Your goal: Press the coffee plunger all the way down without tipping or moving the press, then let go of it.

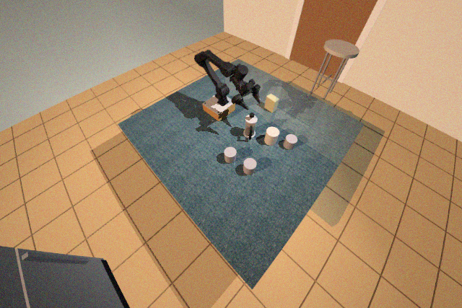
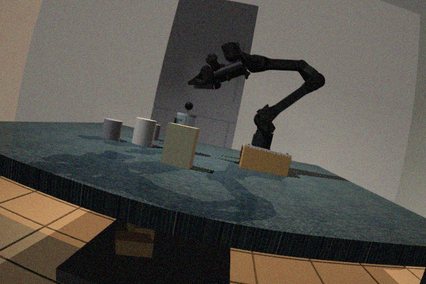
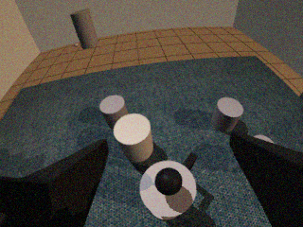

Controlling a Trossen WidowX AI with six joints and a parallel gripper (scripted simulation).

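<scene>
In the top view the small cylindrical coffee press with a black ball knob [image 1: 250, 125] stands upright on the blue mat [image 1: 238, 200], near a cream cylinder [image 1: 271, 135], and the black gripper [image 1: 249, 100] hangs apart from it, spread wide and holding nothing. The exterior view adds what the top view hides: the gripper [image 2: 201, 81] is well above the knob [image 2: 188, 104], though a yellow block [image 2: 180, 144] covers the body of the press. The wrist view looks straight down on the knob [image 3: 169, 181] between the open fingers; the press seems light, narrow and easy to tip, so I judge the round, maybe slippery knob is the only good place to touch, pushing straight down.

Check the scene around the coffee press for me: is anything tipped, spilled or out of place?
Nothing stands out. The coffee press stands upright on the blue mat, its black knob centred over the lid. The four cylinders and the yellow block stand upright too. The gripper hangs open, apart from the press.
</scene>
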